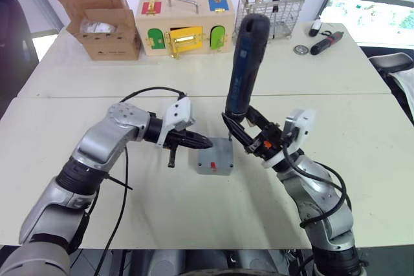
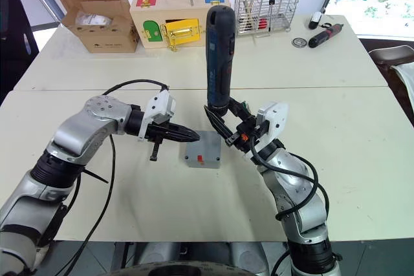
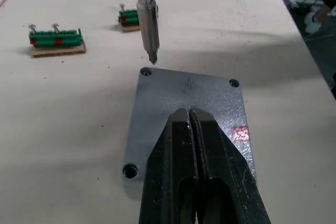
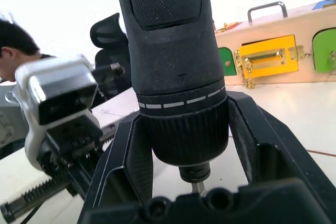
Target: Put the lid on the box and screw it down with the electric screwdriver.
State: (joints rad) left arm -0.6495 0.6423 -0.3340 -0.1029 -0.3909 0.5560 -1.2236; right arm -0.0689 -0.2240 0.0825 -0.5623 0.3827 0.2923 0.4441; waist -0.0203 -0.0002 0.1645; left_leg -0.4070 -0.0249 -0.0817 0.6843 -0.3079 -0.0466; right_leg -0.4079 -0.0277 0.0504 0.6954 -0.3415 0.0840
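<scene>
From your head cameras, the electric screwdriver [image 1: 244,69] stands nearly upright, its long axis vertical with the top leaning slightly to your right, bit end down over the far right corner of the lid [image 1: 215,158]. Your right gripper [image 1: 242,132] is clamped around its lower collar. The lid, which carries a small red mark near its front edge, lies flat on the box [image 2: 201,158], on the near table [image 1: 362,159] between your two arms. Your left gripper [image 1: 202,141] has its fingers pressed together, the tips hovering over the lid's left part. On the far table stand a cardboard box [image 1: 97,14], a wooden box with coloured latches [image 1: 183,26] and a wire basket [image 1: 270,11]; a small dark tool [image 1: 325,42] lies well to the right of them. In your left wrist view, the closed fingers [image 3: 197,171] hover over the lid, and the screwdriver's bit [image 3: 147,30] points straight down, its tip just above a corner screw hole [image 3: 146,72]. Two green terminal blocks [image 3: 55,38] lie on the table beyond. In your right wrist view, the gripper's two fingers [image 4: 126,156] hug the screwdriver's ribbed collar from both sides; a person's head and a dark chair show behind.
</scene>
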